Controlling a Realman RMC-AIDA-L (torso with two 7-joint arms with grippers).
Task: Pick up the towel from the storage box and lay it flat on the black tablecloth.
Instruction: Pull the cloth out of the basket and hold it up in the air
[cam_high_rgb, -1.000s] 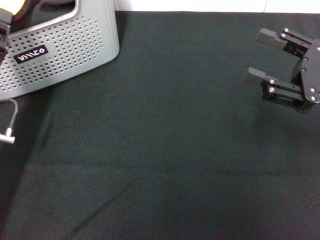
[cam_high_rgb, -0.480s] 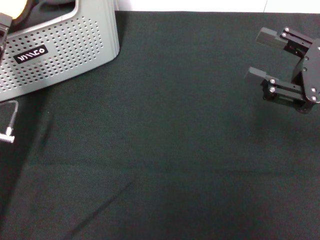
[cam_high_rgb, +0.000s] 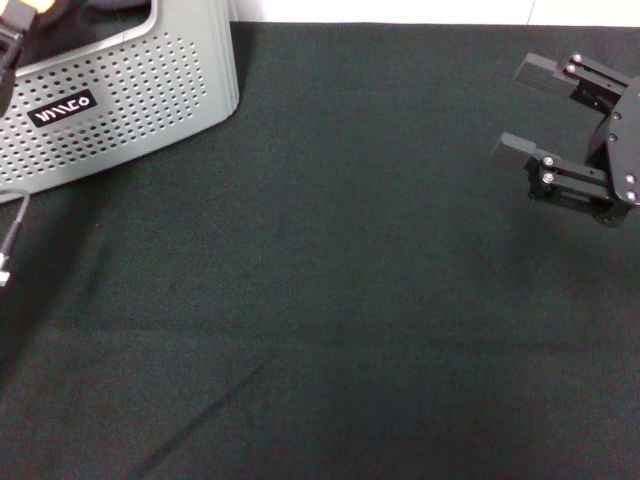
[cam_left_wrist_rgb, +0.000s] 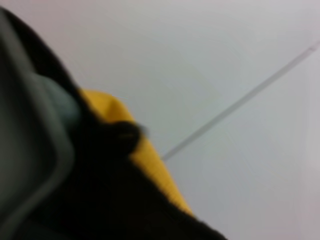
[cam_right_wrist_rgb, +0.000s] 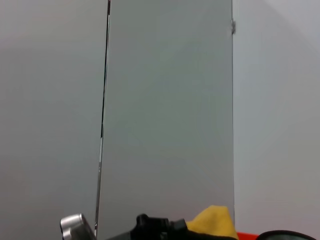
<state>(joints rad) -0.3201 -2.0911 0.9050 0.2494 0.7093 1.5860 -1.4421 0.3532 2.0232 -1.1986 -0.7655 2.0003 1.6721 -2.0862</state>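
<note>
The light grey perforated storage box (cam_high_rgb: 130, 90) stands at the far left of the black tablecloth (cam_high_rgb: 330, 300). My left gripper (cam_high_rgb: 10, 35) is at the box's left end, mostly cut off by the picture edge. A small orange-yellow bit of the towel (cam_high_rgb: 40, 5) shows beside it. In the left wrist view a narrow strip of the towel's yellow side (cam_left_wrist_rgb: 150, 165) shows behind dark material, held close to the camera. The right wrist view shows the yellow towel (cam_right_wrist_rgb: 214, 222) far off. My right gripper (cam_high_rgb: 510, 112) hovers open and empty over the cloth's far right.
A thin cable with a metal plug (cam_high_rgb: 12, 235) hangs from my left arm over the cloth's left edge. A white wall lies behind the table. The cloth has a faint crease (cam_high_rgb: 210, 410) near the front.
My left gripper has risen toward the top edge with the towel's orange bit, and the hanging cable has moved up and left. The right gripper has barely shifted.
</note>
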